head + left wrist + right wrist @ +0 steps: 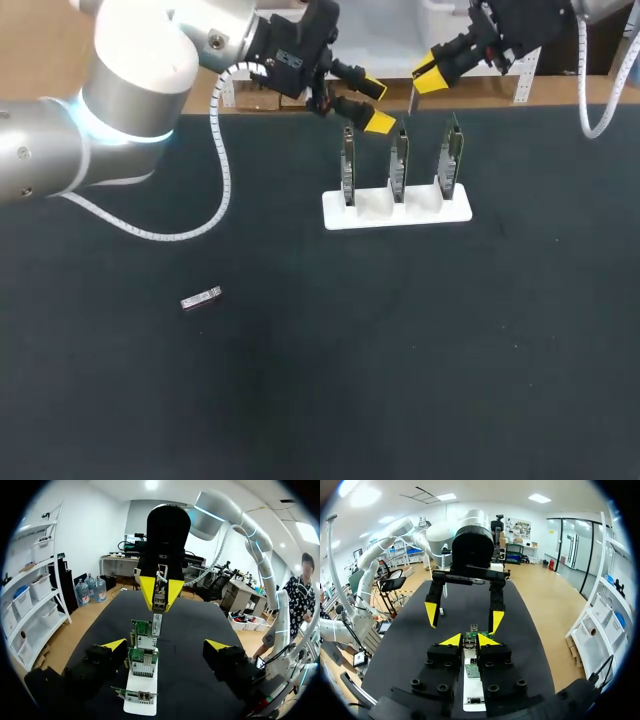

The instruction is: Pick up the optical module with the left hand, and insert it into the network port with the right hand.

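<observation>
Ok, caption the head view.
Right gripper holds a module over the card stand; left gripper open alongside; spare module lies apart.

Bright, even overhead light fills all three views. In the head view the black worktop (300, 400) swallows it and stays matt, with no hard shadows. The white stand (397, 212) and the left arm (130, 70) stand out very bright against it. The arm's shell carries a soft sheen and a pale blue glowing ring (110, 135). In the wrist views the ceiling lights (151, 484) and ceiling panels (539, 498) burn out to white patches.
</observation>
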You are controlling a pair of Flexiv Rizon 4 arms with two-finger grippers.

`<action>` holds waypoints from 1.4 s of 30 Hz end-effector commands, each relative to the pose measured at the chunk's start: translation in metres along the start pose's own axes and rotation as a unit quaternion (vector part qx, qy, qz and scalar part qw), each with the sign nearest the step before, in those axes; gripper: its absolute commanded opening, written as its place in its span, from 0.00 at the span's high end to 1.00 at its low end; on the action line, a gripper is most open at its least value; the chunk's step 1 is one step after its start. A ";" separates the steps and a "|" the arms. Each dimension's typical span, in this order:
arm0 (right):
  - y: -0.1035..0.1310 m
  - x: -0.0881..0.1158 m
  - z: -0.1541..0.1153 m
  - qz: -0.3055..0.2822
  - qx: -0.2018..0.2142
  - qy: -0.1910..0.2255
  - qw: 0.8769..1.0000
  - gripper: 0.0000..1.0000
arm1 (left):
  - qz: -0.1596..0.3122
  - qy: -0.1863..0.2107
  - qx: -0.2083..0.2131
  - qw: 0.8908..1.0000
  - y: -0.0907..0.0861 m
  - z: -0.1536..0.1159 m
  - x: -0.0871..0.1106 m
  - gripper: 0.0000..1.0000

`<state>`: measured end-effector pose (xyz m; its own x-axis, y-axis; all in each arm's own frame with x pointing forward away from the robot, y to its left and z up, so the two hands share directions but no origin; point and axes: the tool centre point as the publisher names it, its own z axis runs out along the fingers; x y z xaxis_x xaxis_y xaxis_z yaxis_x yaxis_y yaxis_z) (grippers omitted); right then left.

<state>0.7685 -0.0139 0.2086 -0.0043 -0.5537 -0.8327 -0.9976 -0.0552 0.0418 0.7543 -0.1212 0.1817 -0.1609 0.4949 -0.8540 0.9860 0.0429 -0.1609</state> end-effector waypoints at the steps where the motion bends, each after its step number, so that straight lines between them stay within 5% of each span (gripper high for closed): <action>1: 0.002 -0.001 -0.001 -0.001 0.003 -0.003 1.000 1.00 | -0.003 0.016 -0.011 1.000 -0.003 -0.001 0.000 0.00; 42: 0.006 0.002 -0.005 -0.004 -0.003 0.003 1.000 1.00 | -0.004 0.033 -0.013 0.999 0.000 0.013 0.013 0.00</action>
<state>0.7654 -0.0190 0.2101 0.0049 -0.5594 -0.8289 -0.9969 -0.0679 0.0400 0.7473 -0.1230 0.1660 -0.1666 0.5488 -0.8192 0.9858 0.0745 -0.1505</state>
